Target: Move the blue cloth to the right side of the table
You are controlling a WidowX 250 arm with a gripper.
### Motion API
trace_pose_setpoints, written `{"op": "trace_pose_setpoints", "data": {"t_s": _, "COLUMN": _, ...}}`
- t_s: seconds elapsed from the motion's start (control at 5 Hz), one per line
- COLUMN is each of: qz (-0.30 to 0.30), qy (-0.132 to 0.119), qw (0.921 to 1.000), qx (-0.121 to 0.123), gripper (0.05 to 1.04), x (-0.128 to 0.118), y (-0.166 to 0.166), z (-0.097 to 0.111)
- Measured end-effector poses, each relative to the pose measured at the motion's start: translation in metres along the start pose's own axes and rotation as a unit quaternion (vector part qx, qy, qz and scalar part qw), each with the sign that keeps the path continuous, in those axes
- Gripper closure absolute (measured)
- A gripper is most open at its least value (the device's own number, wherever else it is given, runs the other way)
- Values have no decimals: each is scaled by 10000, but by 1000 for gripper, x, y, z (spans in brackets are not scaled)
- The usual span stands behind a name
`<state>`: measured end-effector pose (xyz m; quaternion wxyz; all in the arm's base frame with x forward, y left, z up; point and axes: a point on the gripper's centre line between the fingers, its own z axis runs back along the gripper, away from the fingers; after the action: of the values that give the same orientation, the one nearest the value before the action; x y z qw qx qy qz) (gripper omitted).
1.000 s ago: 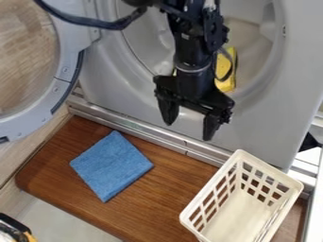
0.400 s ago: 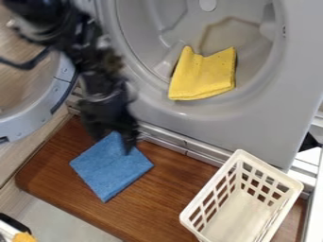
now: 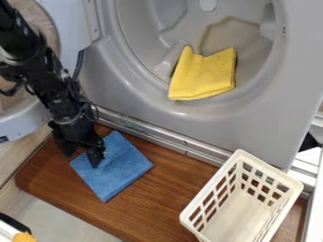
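Over one corner of the blue cloth [image 3: 120, 168], the gripper [image 3: 82, 159] is positioned, fingers apart; contact cannot be determined. The cloth extends rightward from the gripper, near-square, one corner directed at the washer [image 3: 252, 123], the opposite at the board's [image 3: 170, 203] front edge; long axis indeterminate. Farther right: white basket [image 3: 211, 194]. Beyond, upper right: yellow cloth [image 3: 202, 78].

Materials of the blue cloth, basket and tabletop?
Blue cloth: soft, matte fabric with a fuzzy surface, possibly microfiber. Basket: likely molded plastic, smooth off-white, regular slots. Tabletop: wood or wood-look laminate, brown with streaky grain and slight sheen.
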<state>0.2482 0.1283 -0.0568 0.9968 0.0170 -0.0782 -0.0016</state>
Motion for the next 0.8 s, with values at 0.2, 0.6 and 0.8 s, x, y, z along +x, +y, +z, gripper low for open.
{"op": "trace_pose_setpoints", "data": {"t_s": 0.2, "qz": 48, "qy": 30, "qw": 10000, "qx": -53, "gripper": 83, "x": -3, "y": -8, "z": -20}}
{"op": "trace_pose_setpoints", "data": {"t_s": 0.6, "qz": -91, "qy": -183, "qw": 9998, "qx": -73, "gripper": 83, "x": 9, "y": -38, "z": -22}}
{"op": "trace_pose_setpoints", "data": {"t_s": 0.8, "qz": -117, "qy": -221, "qw": 9993, "qx": -278, "gripper": 83, "x": 17, "y": -78, "z": -23}}
